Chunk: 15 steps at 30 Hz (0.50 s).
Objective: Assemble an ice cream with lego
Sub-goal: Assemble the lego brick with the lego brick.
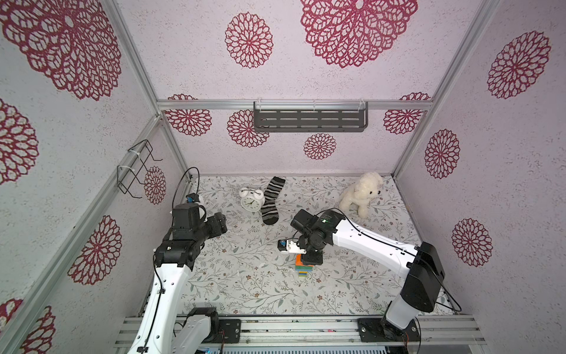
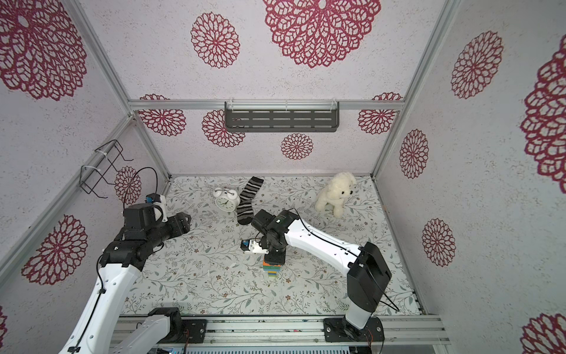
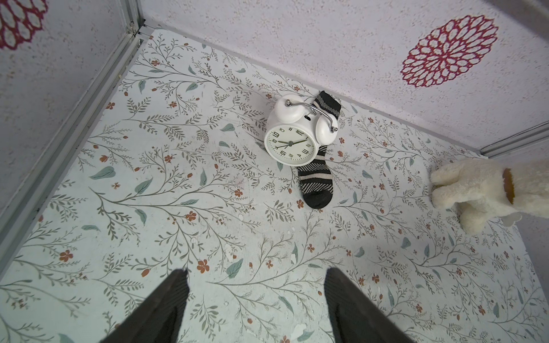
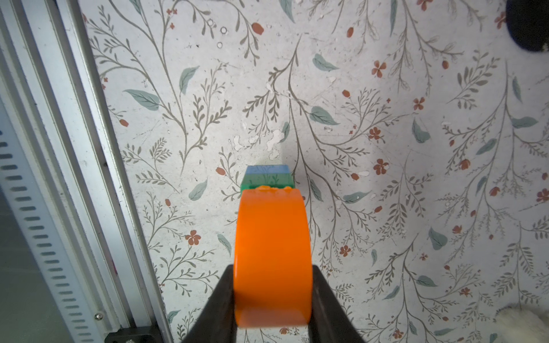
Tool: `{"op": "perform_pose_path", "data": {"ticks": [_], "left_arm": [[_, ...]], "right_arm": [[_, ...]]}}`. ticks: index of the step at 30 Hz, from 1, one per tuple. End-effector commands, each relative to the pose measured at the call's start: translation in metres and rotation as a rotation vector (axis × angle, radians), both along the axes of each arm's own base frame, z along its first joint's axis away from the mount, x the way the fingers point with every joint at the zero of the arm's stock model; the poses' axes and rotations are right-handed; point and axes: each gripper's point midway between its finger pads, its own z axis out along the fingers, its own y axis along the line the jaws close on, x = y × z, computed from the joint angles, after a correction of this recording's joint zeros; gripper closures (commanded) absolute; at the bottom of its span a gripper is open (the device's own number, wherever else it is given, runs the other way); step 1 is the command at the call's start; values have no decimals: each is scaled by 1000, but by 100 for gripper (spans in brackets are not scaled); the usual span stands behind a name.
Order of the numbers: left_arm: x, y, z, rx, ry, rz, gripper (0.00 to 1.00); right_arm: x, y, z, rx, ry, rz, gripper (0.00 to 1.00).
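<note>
Lego ice cream nears completion: the right jaws pinch the orange dome [image 4: 273, 252] by its sides atop the ice cream [image 1: 304, 270], which stands upright on the floral bench [image 1: 245, 294] at lower centre in both top views. Beneath the dome, the right wrist view shows the dark green brick [image 4: 267, 180] and the light-blue brick [image 4: 267, 170]. The seam looks nearly closed, though whether the dome is fully seated cannot be told. The left jaws hang spread and empty at mid-left, well apart from the stack, facing the alarm clock [image 3: 292, 139] and striped sock [image 3: 316, 181]. Finishing well likely means pressing straight down, dome square over the studs, then releasing without dragging the narrow-stemmed stack sideways.
</note>
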Motion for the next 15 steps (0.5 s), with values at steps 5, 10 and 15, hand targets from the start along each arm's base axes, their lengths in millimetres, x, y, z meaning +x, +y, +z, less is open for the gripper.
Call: {"op": "perform_pose_path", "data": {"ticks": [5,10,15], "left_arm": [[3,3,-2,-8,-6,9,23],[3,3,-2,-8,-6,9,23],[3,2,-2,-9,-5,8,23]], "right_arm": [[-5,-9,-7,-40,11,-28,76],[-6,-11,-9,-47,13,-36,76],[-8,-15,-15,-63,19,-43,76]]}}
